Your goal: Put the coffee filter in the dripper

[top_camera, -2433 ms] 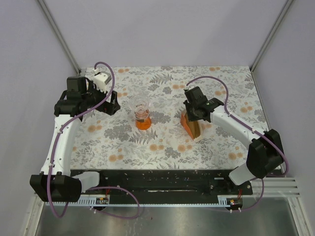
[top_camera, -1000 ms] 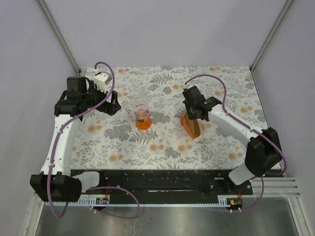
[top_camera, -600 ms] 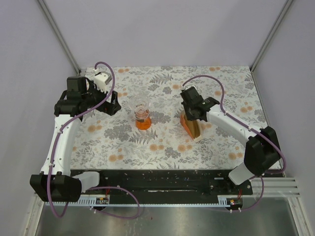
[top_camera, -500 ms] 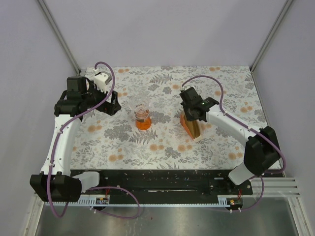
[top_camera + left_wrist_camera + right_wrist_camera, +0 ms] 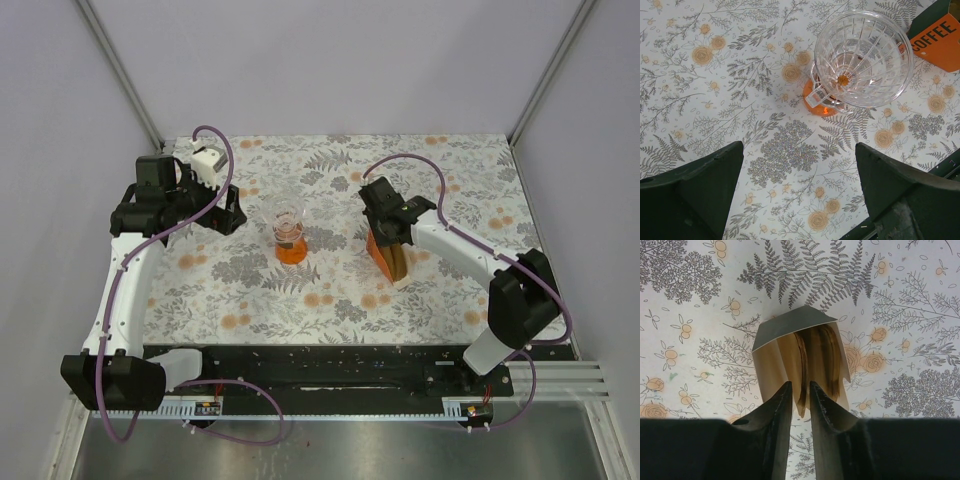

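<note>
Pale grey walls enclosed a table spread with a floral cloth. Left of the dripper the left arm bent over the cloth, and right of the dripper the right arm reached in from the near edge. An orange-sided holder lettered COFFEE stood near the dripper's right, apart from it, with brown coffee filters packed on edge inside. The dripper stood upright on its orange base, its ribbed clear funnel facing up. The left gripper hung above the cloth to the dripper's left, fingers spread wide on nothing. The right gripper sat over the holder, its fingers close with a slim gap at the far part of the filters. Whether they pinched a paper could not be told.
</note>
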Controlling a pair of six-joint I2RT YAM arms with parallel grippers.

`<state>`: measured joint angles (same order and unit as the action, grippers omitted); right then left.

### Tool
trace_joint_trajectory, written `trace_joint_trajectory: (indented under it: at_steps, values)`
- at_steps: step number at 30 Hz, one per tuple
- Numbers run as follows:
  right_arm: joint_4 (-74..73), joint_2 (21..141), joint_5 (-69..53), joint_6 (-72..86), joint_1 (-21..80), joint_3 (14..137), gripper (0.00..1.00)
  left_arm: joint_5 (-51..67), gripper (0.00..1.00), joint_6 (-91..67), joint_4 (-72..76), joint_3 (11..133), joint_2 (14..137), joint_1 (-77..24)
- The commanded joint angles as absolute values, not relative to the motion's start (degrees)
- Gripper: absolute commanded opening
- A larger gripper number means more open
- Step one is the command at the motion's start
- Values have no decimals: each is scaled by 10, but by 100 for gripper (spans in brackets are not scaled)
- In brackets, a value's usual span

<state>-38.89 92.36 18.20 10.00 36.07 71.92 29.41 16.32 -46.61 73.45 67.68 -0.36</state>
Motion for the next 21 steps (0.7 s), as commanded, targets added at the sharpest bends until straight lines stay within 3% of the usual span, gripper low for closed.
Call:
trace_joint_trajectory:
  at_steps: [1, 8, 15, 21]
  values:
    - [-388, 932, 182, 95, 368, 744, 30, 312, 97, 168, -444, 734, 676, -1]
    - [-389, 933, 182, 93, 377, 751, 31, 315, 97, 168, -446, 737, 678, -1]
    - [-397, 929, 193, 98, 377, 751, 3, 323, 97, 168, -450, 738, 678, -1]
    - [-394, 883, 169, 96, 376, 737, 3, 345, 97, 171, -473, 765, 695, -1]
